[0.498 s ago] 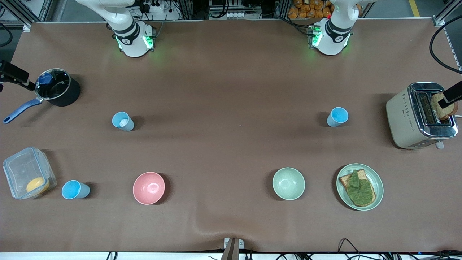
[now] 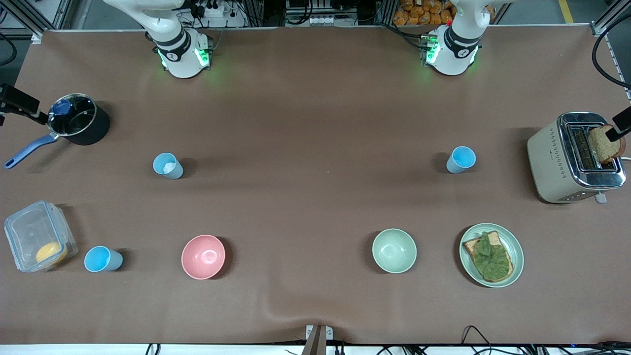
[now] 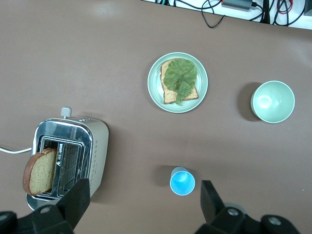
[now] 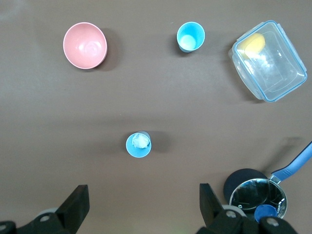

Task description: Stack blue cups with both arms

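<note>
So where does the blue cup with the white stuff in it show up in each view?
Front view: the blue cup with white contents stands toward the right arm's end of the table, farther from the camera than the pink bowl.
Right wrist view: same cup, near the middle of the picture.
Left wrist view: not in it; the cup there has no white contents.
Shared landmark: the pink bowl, in the front and right wrist views.

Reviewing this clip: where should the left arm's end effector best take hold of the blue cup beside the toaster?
Probably across the rim of the small sky-blue tapered plastic cup, from above: it stands upright, mouth open, apart from the cream toaster. The open left end effector is nearly over it.
</note>
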Tool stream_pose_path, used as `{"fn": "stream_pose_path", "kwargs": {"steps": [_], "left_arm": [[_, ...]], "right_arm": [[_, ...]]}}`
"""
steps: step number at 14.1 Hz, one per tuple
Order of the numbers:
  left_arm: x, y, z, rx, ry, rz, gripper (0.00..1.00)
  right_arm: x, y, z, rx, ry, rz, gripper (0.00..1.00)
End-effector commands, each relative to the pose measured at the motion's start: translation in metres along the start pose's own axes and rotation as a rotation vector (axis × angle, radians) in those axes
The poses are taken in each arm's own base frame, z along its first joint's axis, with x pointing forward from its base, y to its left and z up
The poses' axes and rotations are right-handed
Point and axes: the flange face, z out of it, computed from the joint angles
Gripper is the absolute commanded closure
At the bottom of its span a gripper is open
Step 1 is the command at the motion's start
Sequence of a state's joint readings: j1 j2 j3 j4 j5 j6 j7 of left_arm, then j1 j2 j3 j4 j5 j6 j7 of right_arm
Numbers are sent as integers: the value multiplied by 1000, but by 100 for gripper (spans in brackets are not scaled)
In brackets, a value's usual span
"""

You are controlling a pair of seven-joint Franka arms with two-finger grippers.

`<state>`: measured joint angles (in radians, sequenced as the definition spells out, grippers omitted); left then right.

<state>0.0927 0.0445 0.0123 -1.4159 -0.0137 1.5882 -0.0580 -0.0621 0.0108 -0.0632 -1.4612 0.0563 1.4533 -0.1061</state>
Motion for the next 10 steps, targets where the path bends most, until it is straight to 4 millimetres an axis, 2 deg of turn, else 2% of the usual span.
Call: {"fn": "stream_pose_path", "kwargs": {"steps": [1, 8, 10], "left_arm": [[-3, -3, -4, -27, 8, 18, 0], [-1, -1, 0, -29, 1, 21, 0], [-2, -1, -1, -27, 3, 21, 0]], "right_arm": [[-1, 5, -1, 17, 8, 3, 0], [-1, 4, -4, 33, 15, -22, 0], [-3, 11, -5, 34, 8, -21, 0]]}}
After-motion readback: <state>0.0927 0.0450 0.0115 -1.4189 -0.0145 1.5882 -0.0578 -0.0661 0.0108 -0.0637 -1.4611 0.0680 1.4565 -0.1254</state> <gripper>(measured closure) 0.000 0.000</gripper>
